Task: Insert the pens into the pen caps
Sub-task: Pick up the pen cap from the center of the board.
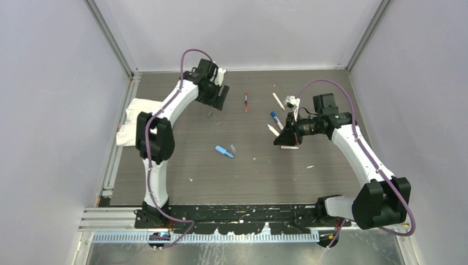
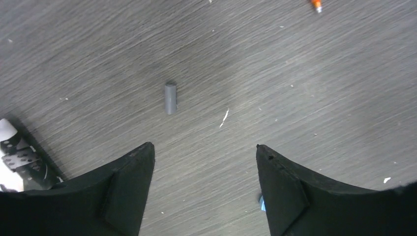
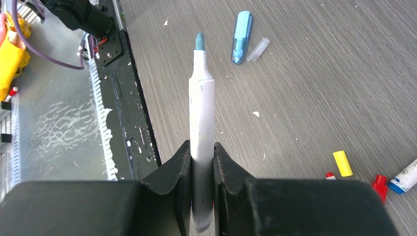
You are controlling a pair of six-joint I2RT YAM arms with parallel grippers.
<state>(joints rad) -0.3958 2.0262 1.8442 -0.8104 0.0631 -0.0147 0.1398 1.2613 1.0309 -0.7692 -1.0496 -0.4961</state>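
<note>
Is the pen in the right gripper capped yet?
Uncapped: the pen clamped in the right gripper shows a bare teal tip.

Bright even light, faint soft shadows, sharp focus

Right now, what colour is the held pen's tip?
The pen has a dull blue-green tip; right wrist view.

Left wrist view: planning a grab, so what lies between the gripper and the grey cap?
Only bare table between the left gripper and the grey cap, shown in the left wrist view.
</note>
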